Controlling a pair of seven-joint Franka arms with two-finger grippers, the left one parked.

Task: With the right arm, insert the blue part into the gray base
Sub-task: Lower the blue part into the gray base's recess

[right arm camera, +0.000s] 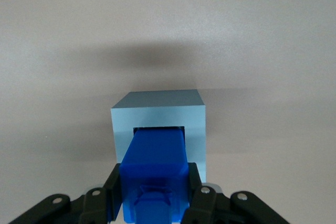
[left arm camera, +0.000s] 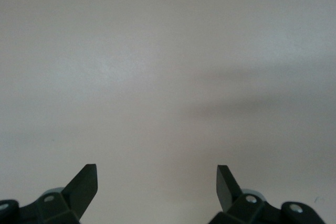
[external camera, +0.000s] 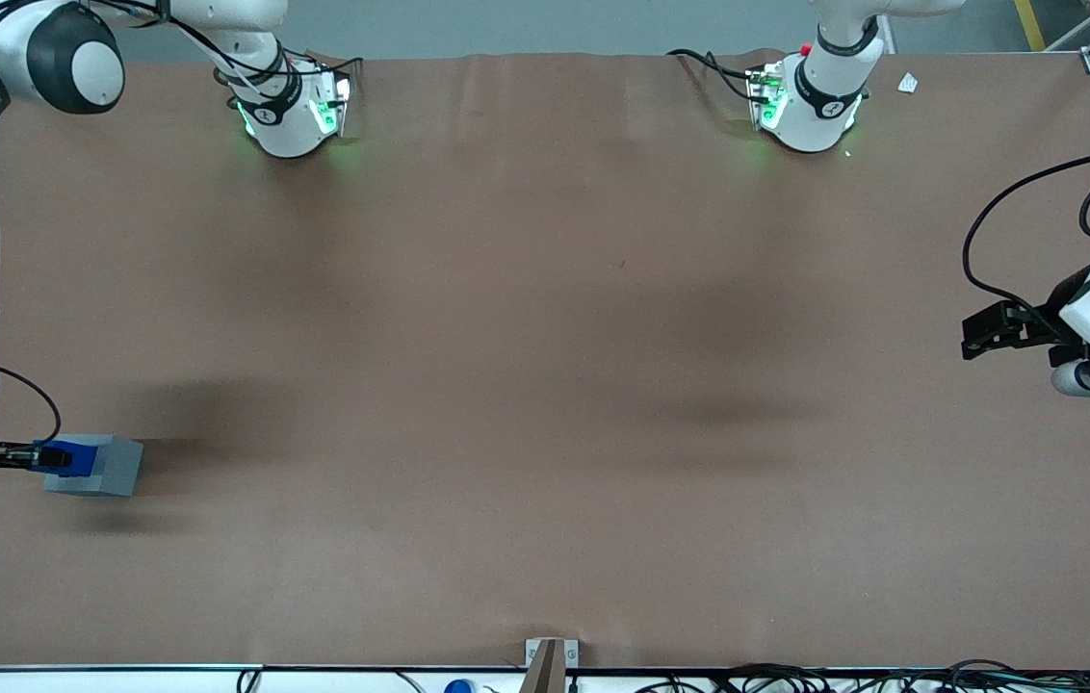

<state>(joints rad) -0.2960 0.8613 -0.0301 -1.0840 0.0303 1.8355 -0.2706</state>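
Note:
The gray base [external camera: 102, 468] sits on the brown table at the working arm's end. The blue part [external camera: 71, 457] is on top of it, held by my right gripper [external camera: 52, 455], whose black fingers are shut on its sides. In the right wrist view the blue part [right arm camera: 155, 169] reaches down into the square recess of the gray base [right arm camera: 157, 114], and the gripper [right arm camera: 153, 187] clamps it from both sides. The part's lower end is hidden inside the recess.
The brown table [external camera: 545, 385] stretches toward the parked arm's end. Two arm bases with green lights [external camera: 290, 106] [external camera: 805, 101] stand farthest from the front camera. A small bracket [external camera: 550, 659] sits at the nearest table edge.

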